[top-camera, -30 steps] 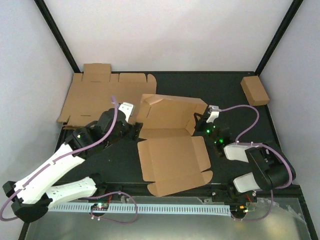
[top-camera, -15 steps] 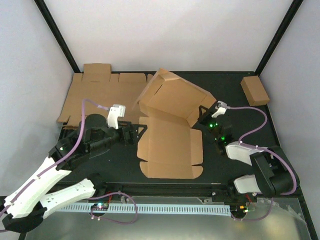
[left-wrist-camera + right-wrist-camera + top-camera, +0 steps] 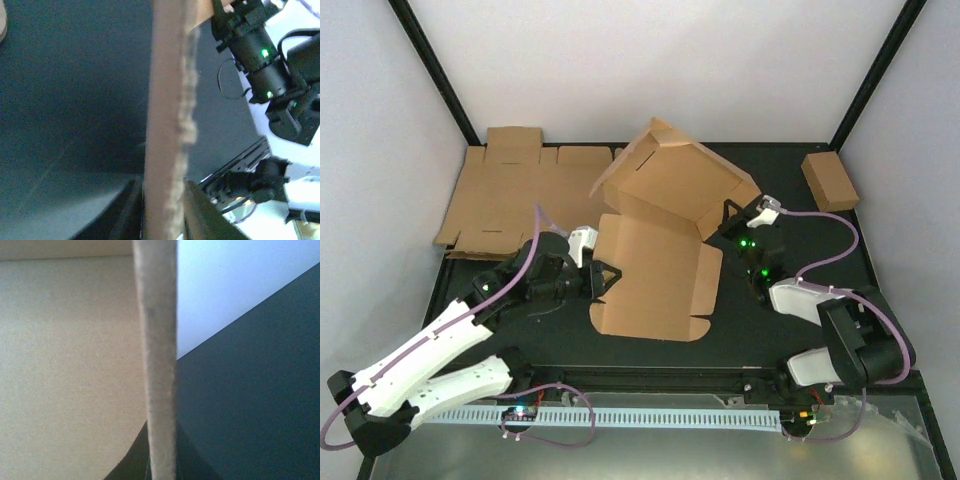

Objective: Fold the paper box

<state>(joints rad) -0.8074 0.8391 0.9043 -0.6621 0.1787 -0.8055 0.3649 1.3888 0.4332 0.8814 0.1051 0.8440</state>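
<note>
The paper box (image 3: 655, 280) sits open between both arms, its long axis running away from them and its far half tipped up. On its left edge the left gripper (image 3: 597, 279) pinches the card, box to its right. The right gripper (image 3: 727, 226) is clamped on the right flap, farther away.

The desk (image 3: 790, 190) is a dark, matte black surface. Two cardboard things lie on it. A flat die-cut sheet (image 3: 520, 195) lies spread out at the far left corner, one edge reaching the desk's left side. A small closed brown box (image 3: 829, 181) sits at the far right corner, well apart from the rest. In the middle the paper box (image 3: 655, 285) is held up off the desk by both grippers, while its far panel tilts up.
</note>
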